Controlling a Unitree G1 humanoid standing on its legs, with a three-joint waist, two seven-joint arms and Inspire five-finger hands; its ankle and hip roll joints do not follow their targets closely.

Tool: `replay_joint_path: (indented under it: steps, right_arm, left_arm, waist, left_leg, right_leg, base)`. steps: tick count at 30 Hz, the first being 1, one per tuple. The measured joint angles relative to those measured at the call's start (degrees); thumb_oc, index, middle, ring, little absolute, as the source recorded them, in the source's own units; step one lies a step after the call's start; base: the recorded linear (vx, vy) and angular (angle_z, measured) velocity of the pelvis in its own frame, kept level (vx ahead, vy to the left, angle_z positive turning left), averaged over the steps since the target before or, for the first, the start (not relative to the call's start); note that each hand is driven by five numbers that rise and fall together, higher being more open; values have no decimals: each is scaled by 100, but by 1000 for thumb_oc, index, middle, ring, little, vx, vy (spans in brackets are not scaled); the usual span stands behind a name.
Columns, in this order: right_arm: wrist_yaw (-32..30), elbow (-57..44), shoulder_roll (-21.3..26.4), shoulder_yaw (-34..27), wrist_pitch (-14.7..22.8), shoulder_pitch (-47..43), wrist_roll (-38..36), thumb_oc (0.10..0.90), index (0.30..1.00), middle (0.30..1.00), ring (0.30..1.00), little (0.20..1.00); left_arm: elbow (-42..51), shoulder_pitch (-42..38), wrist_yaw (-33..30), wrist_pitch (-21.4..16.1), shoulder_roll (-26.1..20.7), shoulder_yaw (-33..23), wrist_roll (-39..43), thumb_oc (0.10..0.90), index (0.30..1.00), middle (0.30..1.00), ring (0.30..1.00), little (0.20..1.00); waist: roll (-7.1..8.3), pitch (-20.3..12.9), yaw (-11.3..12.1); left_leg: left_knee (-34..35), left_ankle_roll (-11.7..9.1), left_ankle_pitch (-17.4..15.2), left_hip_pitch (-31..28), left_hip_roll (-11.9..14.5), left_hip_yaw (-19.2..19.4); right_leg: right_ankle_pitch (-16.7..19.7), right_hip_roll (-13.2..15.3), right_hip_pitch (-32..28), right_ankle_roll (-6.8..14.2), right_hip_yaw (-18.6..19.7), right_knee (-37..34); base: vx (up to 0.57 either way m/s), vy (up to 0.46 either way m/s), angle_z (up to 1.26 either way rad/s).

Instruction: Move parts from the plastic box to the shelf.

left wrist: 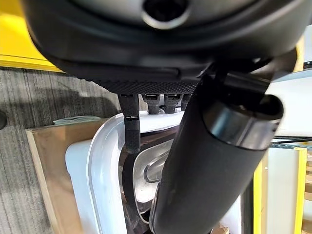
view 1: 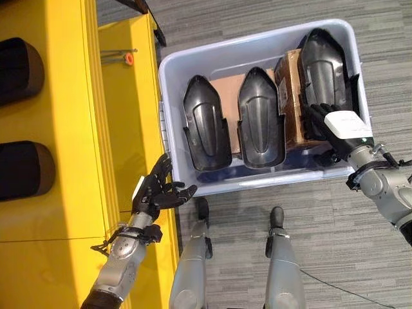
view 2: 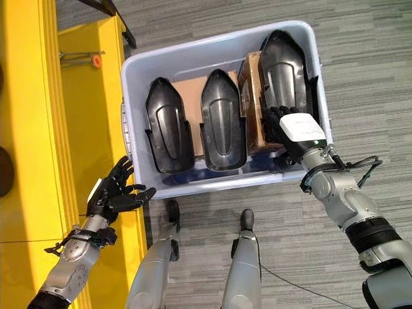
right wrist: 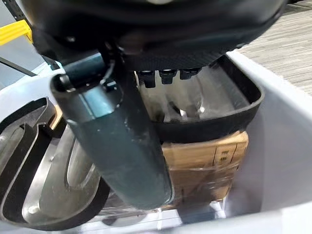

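Left hand (view 1: 156, 193) loosely spread, empty, right hand (view 1: 329, 122) fingers resting on rightmost black part (view 1: 325, 61) in plastic box (view 1: 193, 61)

A grey striped carpet floor (view 1: 335, 244) spreads across the scene. A brown cardboard box wrapped in clear film (view 1: 293, 96) stands toward the right side, and a flat sheet of brown cardboard (view 1: 226, 87) lies to its left. A small orange round cap on a thin metal rod (view 1: 129, 58) shows near the upper left.
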State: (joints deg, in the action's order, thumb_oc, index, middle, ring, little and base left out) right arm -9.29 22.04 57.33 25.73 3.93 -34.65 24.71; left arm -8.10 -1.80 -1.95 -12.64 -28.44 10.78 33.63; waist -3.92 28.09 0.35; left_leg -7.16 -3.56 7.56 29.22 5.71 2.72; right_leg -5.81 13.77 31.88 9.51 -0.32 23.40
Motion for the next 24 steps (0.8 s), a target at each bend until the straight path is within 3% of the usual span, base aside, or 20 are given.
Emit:
replay_joint_path:
  steps: [5,17,18,19,24]
  right_arm:
    - [-78,88,-1,22,2,-238,4,900,1000,1000,1000,1000]
    - [-282,679,-85,472,-26,-827,8,900,1000,1000,1000,1000]
    - [-291,707,-85,500,-27,-852,8,761,805,805,805,805]
    - [-303,717,-85,500,-27,-868,9,400,300,300,300,300]
    - [-462,769,-84,484,-83,-996,9,400,300,300,300,300]
  left_arm:
    - [66,-80,-48,-45,2,-47,0,900,1000,1000,1000,1000]
    - [145,-233,-154,-120,2,-9,51,900,1000,1000,1000,1000]
    - [145,-236,-154,-120,2,-3,51,900,1000,1000,1000,1000]
    - [143,-237,-155,-120,2,8,109,900,1000,1000,1000,1000]
    - [135,-237,-157,-119,2,17,174,900,1000,1000,1000,1000]
  waist:
    - [-5,46,10]
    - [-7,62,13]
    - [-7,63,13]
    - [-7,63,13]
    - [-6,63,7]
  left_leg:
    - [-281,24,-58,302,-1,-1]
    - [-624,3,-84,687,-22,-65]
    - [-630,3,-84,690,-23,-70]
    - [-642,0,-86,697,-25,-82]
    - [-667,-14,-97,700,-25,-90]
  right_leg:
    - [-147,1,419,-67,114,458]
    - [-192,22,788,-116,147,829]
    - [-193,23,788,-116,146,836]
    - [-194,23,788,-118,142,845]
    - [-198,23,789,-122,143,867]
  base:
    - [-7,-2,1]
    - [-13,3,2]
    - [0,0,0]
    - [0,0,0]
    - [0,0,0]
